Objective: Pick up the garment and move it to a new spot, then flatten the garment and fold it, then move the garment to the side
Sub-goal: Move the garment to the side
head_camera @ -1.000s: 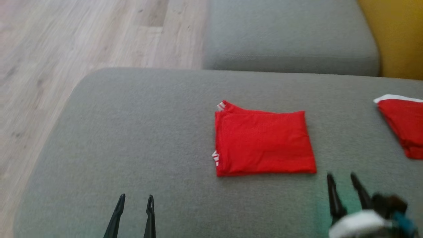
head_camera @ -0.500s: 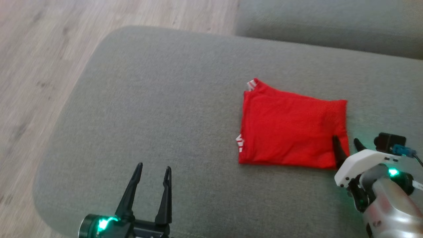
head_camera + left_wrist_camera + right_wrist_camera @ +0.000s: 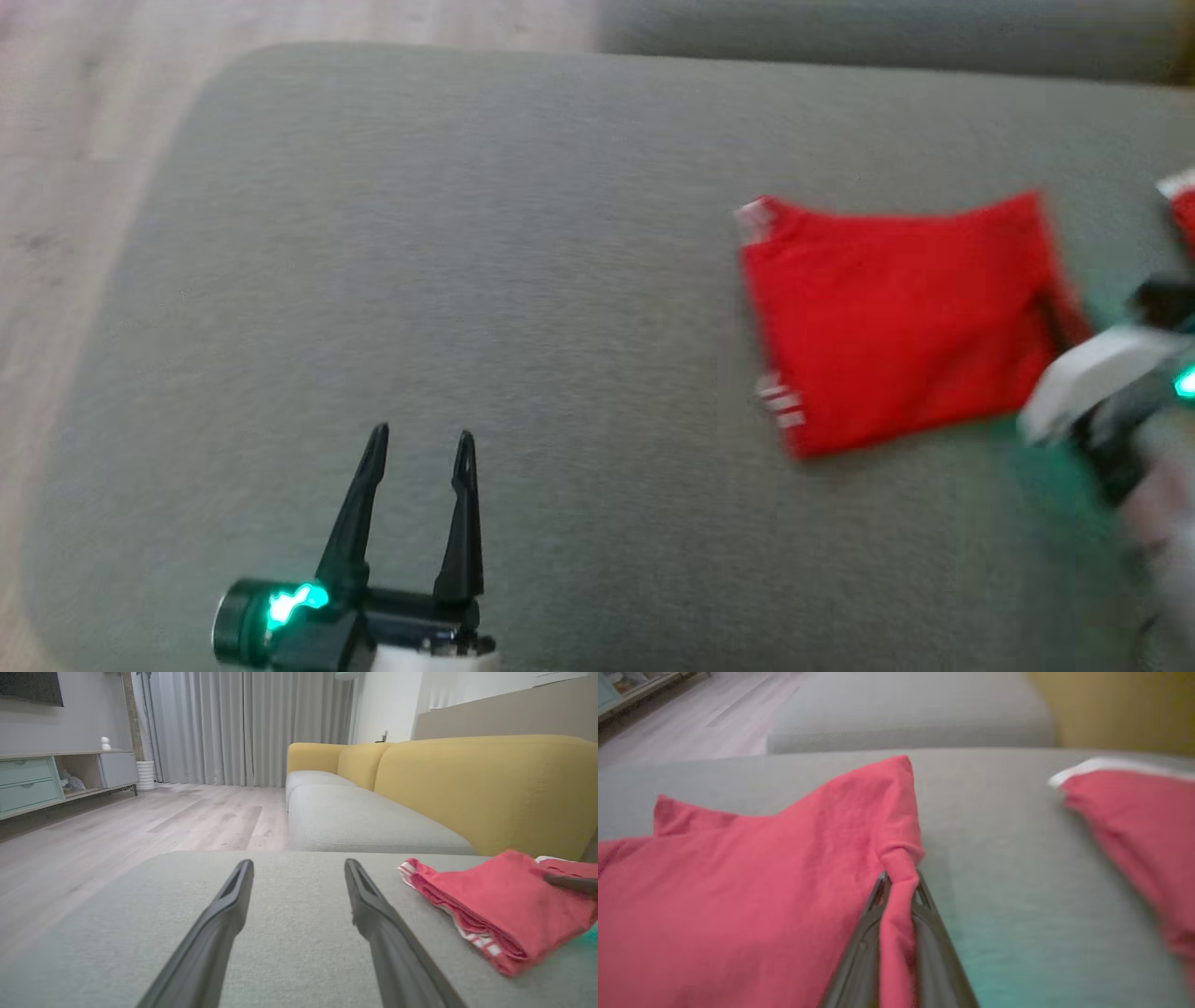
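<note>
The garment [image 3: 896,317] is a folded red piece with white stripes at its left corners, lying on the grey sofa cushion [image 3: 467,233]. My right gripper [image 3: 1055,313] is at its right edge, blurred in the head view. In the right wrist view that gripper [image 3: 899,877] is shut on a bunched fold of the garment [image 3: 738,896], which is pulled up between the fingers. My left gripper [image 3: 417,448] stands open over bare cushion at the lower left, well apart from the garment. The left wrist view shows the left gripper [image 3: 299,868] open, with the garment [image 3: 490,905] off to its right.
A second red garment with a white edge [image 3: 1134,821] lies on the cushion right of the held one, at the right border of the head view [image 3: 1184,205]. Wooden floor [image 3: 56,140] lies beyond the cushion's left edge. A yellow backrest [image 3: 490,788] rises behind.
The camera has shifted. My right gripper went from open beside the garment's near right corner to shut on its right edge, and the garment now lies turned. The left gripper stays open.
</note>
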Robot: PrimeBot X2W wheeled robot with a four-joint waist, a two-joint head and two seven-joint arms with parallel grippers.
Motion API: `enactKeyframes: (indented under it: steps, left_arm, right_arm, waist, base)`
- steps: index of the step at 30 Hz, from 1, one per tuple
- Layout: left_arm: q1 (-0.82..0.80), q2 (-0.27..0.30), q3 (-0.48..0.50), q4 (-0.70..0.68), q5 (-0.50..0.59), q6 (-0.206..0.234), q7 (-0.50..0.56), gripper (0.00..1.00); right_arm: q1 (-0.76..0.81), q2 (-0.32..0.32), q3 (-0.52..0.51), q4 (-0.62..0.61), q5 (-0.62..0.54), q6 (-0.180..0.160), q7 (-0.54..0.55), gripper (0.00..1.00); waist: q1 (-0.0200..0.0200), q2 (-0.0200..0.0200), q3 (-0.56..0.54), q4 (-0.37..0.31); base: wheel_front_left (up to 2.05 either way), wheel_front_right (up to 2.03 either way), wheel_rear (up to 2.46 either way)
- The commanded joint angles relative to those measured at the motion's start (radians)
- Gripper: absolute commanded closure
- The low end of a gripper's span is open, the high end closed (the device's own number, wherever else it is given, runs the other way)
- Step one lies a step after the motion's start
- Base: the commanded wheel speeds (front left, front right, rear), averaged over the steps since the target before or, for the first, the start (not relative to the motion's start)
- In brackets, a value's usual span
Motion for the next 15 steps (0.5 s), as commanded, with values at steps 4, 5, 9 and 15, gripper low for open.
enactKeyframes:
  steps: [4,5,9,15]
  left_arm:
    - [-0.093,-0.009,0.039,-0.037,-0.003,0.003,-0.005,0.0]
    - [-0.107,-0.009,0.042,-0.039,-0.006,0.004,-0.005,0.0]
    - [-0.159,-0.009,0.062,-0.042,0.004,0.012,-0.005,0.0]
    - [-0.21,-0.009,0.073,-0.04,0.012,-0.011,-0.005,0.0]
  right_arm:
    - [-0.141,-0.153,0.042,-0.04,-0.034,0.007,0.006,1.0]
    - [-0.165,-0.183,0.045,-0.043,-0.038,0.007,0.012,1.0]
    - [-0.256,-0.292,0.049,-0.061,-0.054,0.007,0.037,1.0]
    - [-0.328,-0.392,0.026,-0.078,-0.086,0.007,0.074,0.89]
  waist:
    - [0.0,0.0,0.108,-0.144]
    - [0.0,0.0,0.125,-0.158]
    - [0.0,0.0,0.193,-0.202]
    - [0.0,0.0,0.247,-0.225]
  base:
    - [0.0,0.0,0.0]
    - [0.0,0.0,0.0]
    - [0.0,0.0,0.0]
    - [0.0,0.0,0.0]
